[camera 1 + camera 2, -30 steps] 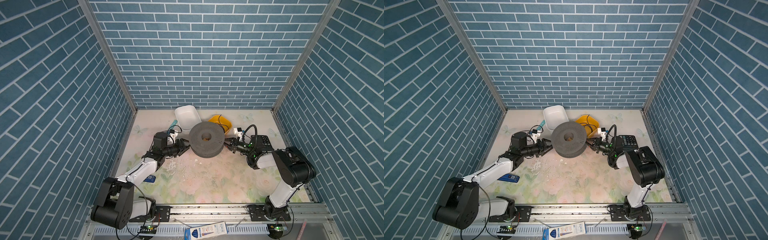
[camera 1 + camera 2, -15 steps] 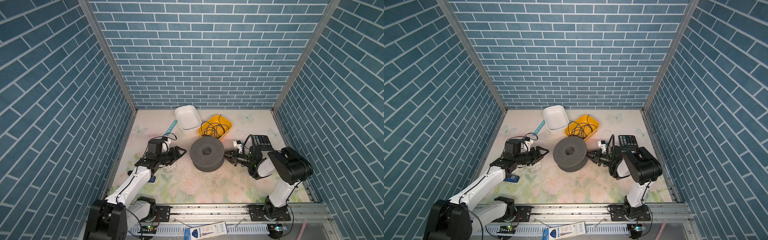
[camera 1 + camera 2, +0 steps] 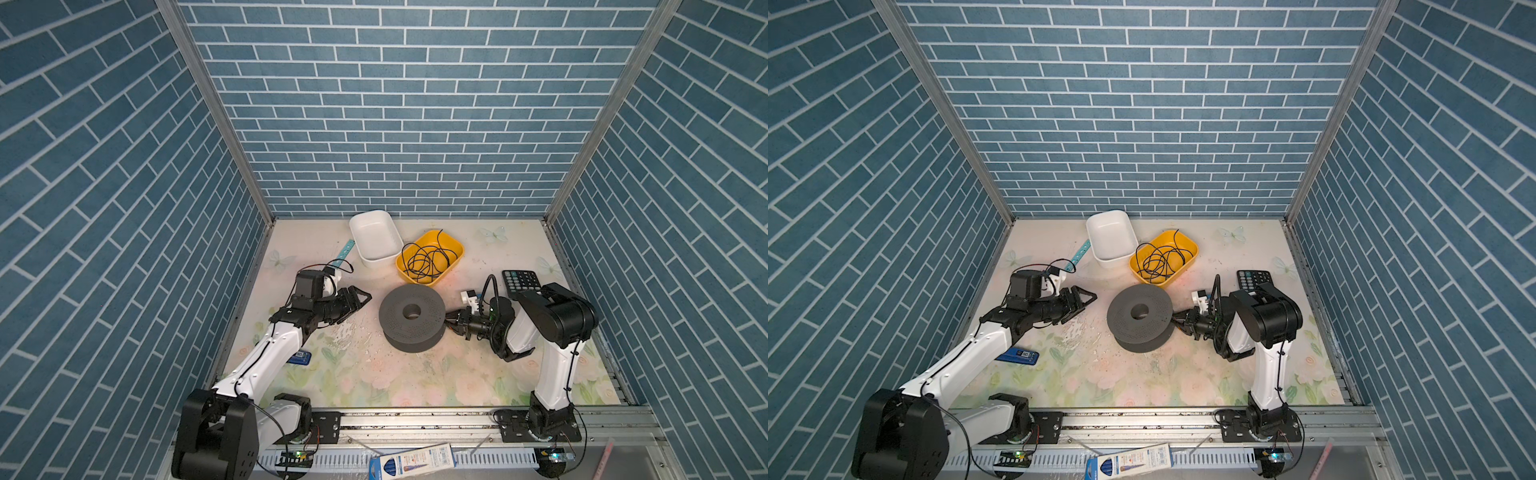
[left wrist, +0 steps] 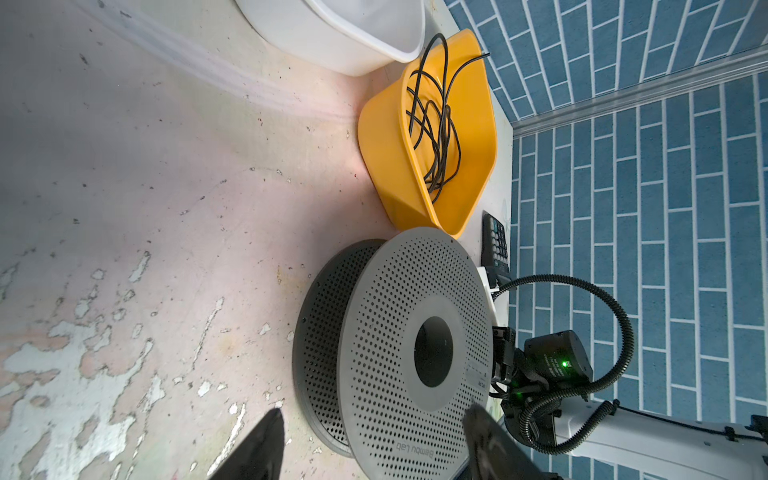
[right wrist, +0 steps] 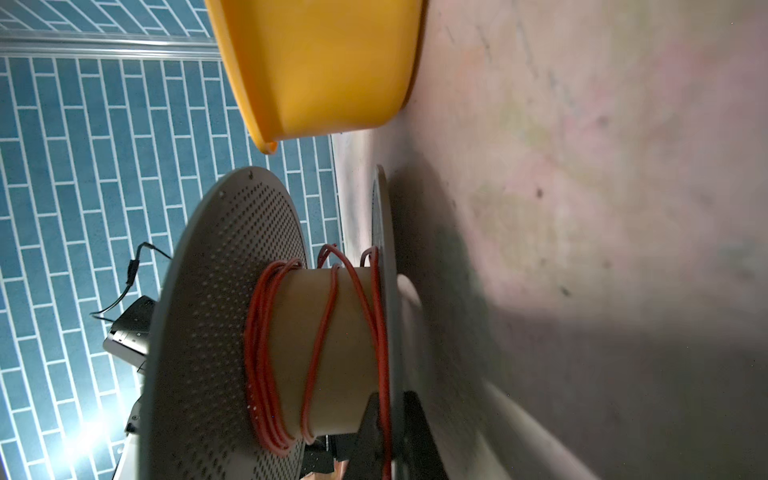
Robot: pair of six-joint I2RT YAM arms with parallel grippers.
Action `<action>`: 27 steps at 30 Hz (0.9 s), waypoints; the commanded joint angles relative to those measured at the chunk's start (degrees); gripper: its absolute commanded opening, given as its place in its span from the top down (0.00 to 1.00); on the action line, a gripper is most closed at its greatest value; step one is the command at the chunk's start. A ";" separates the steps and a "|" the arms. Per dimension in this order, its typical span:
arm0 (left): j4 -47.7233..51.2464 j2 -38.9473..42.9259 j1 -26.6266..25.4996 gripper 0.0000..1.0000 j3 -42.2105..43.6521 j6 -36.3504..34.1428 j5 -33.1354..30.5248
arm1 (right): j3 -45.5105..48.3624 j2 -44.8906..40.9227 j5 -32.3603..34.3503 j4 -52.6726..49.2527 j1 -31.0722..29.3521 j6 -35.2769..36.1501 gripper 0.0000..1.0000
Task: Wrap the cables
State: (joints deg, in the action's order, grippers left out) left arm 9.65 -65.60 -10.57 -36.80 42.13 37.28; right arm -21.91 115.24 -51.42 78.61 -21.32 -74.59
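The grey perforated spool [image 3: 395, 318] [image 3: 1121, 322] lies flat near the middle of the tabletop [image 3: 415, 374]. The orange-red cable [image 5: 262, 353] is around its pale core, between the two flanges. Several turns are close together by one flange, and a few looser strands cross to the other flange.

The left gripper [image 3: 360, 306] [image 3: 1087, 306] is on the left side of the spool and does not touch it. Its fingers [image 4: 257, 449] are spread apart and nothing is between them.

The right gripper [image 3: 448, 322] [image 3: 1174, 322] is at the right rim of the spool. Its fingers [image 5: 415, 436] are closed. In the right wrist view one strand of the cable runs along the flange and goes in between them, so they seem to pinch it.

Toward the far edge, just behind the spool, stands a yellow bin [image 3: 455, 249] with a tangle of thin black wire [image 3: 428, 262] inside. A white bin [image 3: 370, 237] is beside it, at the far edge. A black calculator [image 3: 519, 280] lies near the right edge, behind the right arm. A small blue object [image 3: 300, 357] lies near the left edge, partly under the left arm.
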 commanded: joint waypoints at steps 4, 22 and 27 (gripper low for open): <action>3.58 -0.11 0.77 0.26 -2.64 -2.93 0.03 | -2.18 4.47 0.62 1.20 0.19 3.41 0.83; 12.50 0.30 2.54 0.21 -8.46 -8.45 -1.15 | 4.42 -10.76 7.01 -18.69 1.52 11.10 0.30; 14.93 -0.14 3.88 0.20 -10.83 -11.29 -1.60 | 4.08 -16.04 8.94 -27.09 1.92 14.10 0.30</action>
State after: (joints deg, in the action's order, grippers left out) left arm 21.26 -65.58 -7.66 -45.28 34.15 36.73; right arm -18.72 101.21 -45.28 60.71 -19.81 -64.84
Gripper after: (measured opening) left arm 0.800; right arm 0.704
